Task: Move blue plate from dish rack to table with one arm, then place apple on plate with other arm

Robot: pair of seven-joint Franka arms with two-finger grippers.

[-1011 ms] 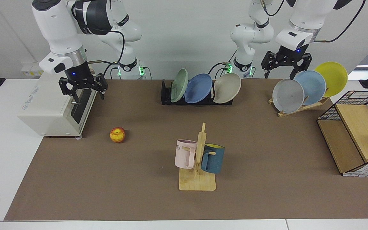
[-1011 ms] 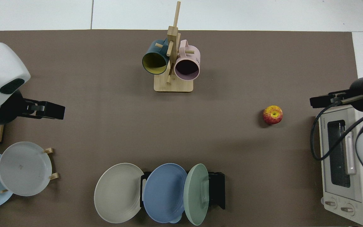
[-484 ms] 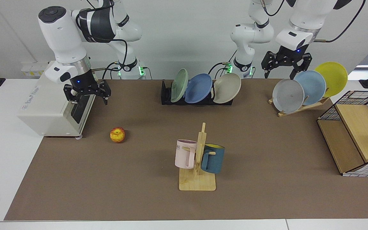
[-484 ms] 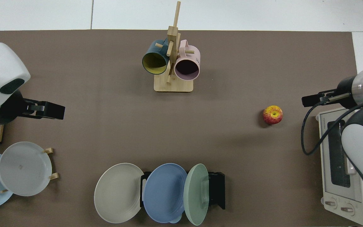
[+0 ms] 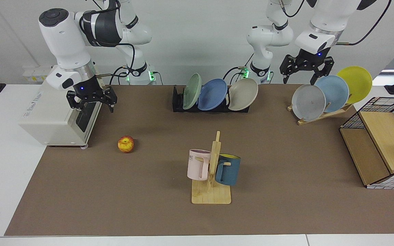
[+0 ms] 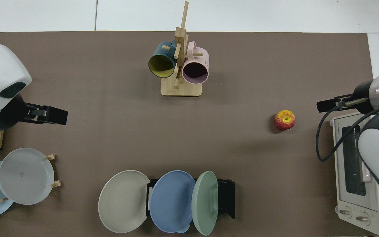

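**Both tools empty, blue plate not yet lifted**

The blue plate [image 5: 212,94] stands on edge in the middle slot of the dish rack [image 5: 177,99], near the counter's [image 5: 286,153] far edge, leaning between a green plate [image 5: 192,91] and a beige plate [image 5: 243,94]; the slots keep its upper rim free for a pinch from above. The apple [image 5: 126,144] lies on the counter close to the toaster oven [image 5: 60,114], well apart from the rack. The right tool [image 5: 92,102] hangs wide and empty above the oven's front, the nearer one to the apple. The left tool [image 5: 306,70], also spread and empty, waits over the wooden plate rack [image 5: 323,114]. Open counter between the dish rack and the mug stand [image 5: 212,177] looks like a suitable landing spot.
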